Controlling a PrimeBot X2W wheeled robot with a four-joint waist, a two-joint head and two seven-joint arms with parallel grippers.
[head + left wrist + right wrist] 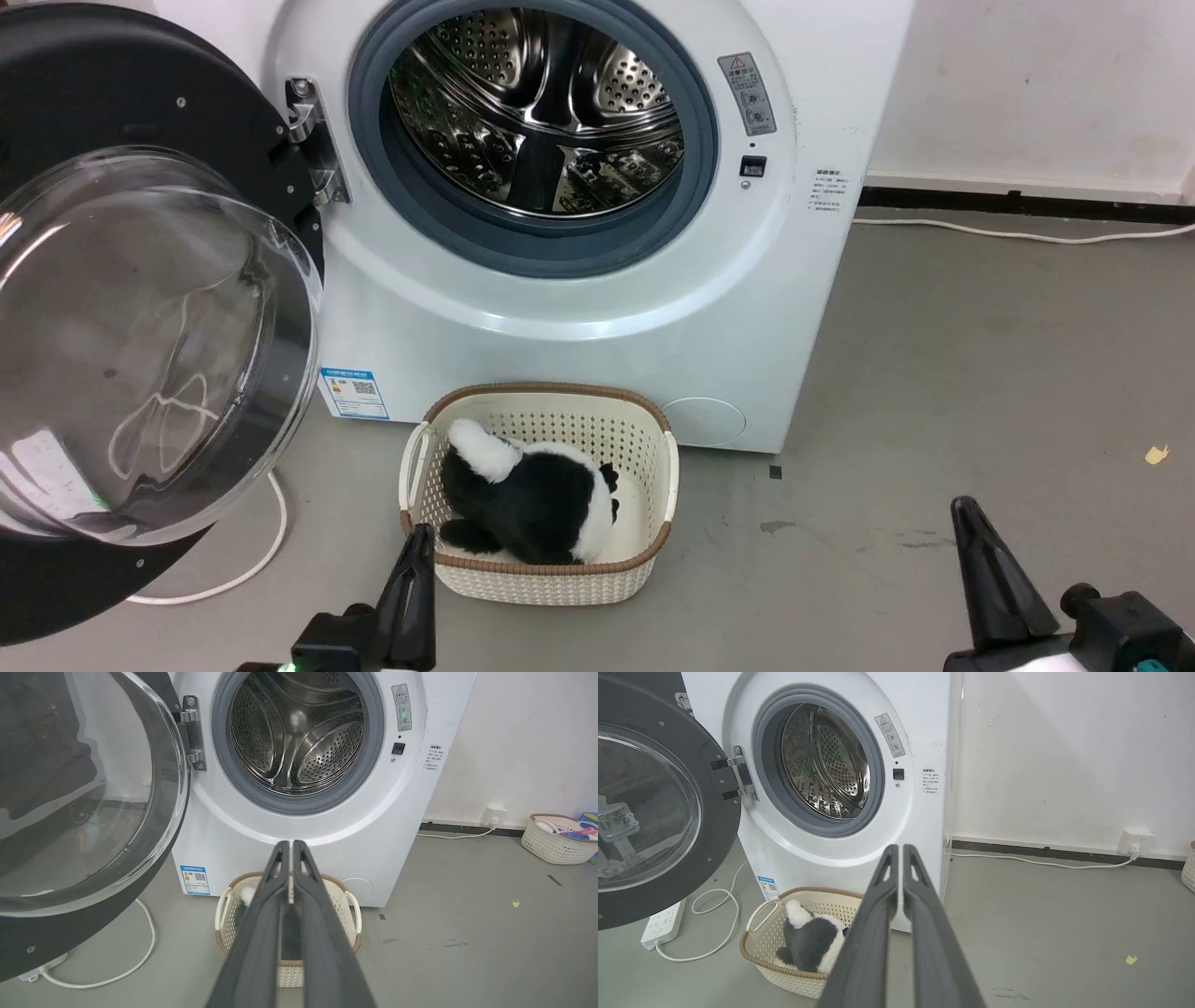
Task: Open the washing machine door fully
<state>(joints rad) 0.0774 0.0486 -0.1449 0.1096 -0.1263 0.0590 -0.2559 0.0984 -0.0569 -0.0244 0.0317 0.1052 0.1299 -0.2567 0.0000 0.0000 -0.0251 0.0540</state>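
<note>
1. The washing machine (579,317), a white front-loader, stands on the grey floor by the wall with its steel drum uncovered.
2. The washing machine door (149,317) hangs upright at the robot's left of the opening, on its metal hinge (313,140). Its glass bowl bulges toward the head camera. Being round, it has no long axis and turns about the upright hinge line. It looks wide open, with little travel left.
3. A cream basket (551,390) holding a plush toy (532,499) sits just before the machine, so any last sweep should pass clear of it.
4. The left gripper (291,845) and right gripper (900,848) have fingers together, empty, apart from the door. A finishing nudge is best placed on the black rim far from the hinge, never on the glass.
</note>
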